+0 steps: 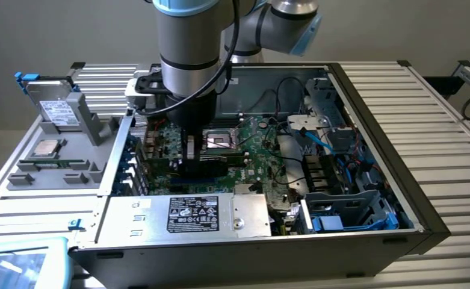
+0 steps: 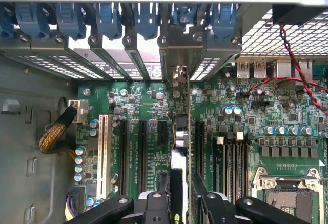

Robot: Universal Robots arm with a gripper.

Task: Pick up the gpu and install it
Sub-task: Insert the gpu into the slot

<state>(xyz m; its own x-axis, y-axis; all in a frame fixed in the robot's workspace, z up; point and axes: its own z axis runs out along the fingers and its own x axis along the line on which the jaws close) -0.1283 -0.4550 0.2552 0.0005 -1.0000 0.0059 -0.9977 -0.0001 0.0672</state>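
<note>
Starting on the exterior view's left, well away from the gripper (image 1: 191,150): a grey tray (image 1: 58,180) sat beside the open case (image 1: 395,150), with a hard drive (image 1: 56,111) propped up on it and a processor chip (image 1: 46,149) lying flat nearer the front. None of it was anywhere near the action.

The arm was reaching straight down into the case, over the motherboard (image 1: 255,147). The gripper was pinching the gpu (image 2: 179,131), so not spread wide and not pressed fully together either. In the wrist view its two black fingers (image 2: 154,208) sat one against each face of the card, with the card edge-on and upright between them, the thin green board on one side and the black cooler on the other. The card ran out past the fingertips toward the row of blue clips (image 2: 107,19) at the case's rear wall, lined up between two of the long black slots. Honestly couldn't tell whether it was pushed home in a slot or just hovering above.

Just to the exterior view's right of the gripper was the bare socket (image 1: 218,140). Further right were a blue cable (image 1: 315,141) and the drive cage (image 1: 355,211), well apart from the hand. The power supply (image 1: 191,214) was at the front of the case, below the gripper in that view.
</note>
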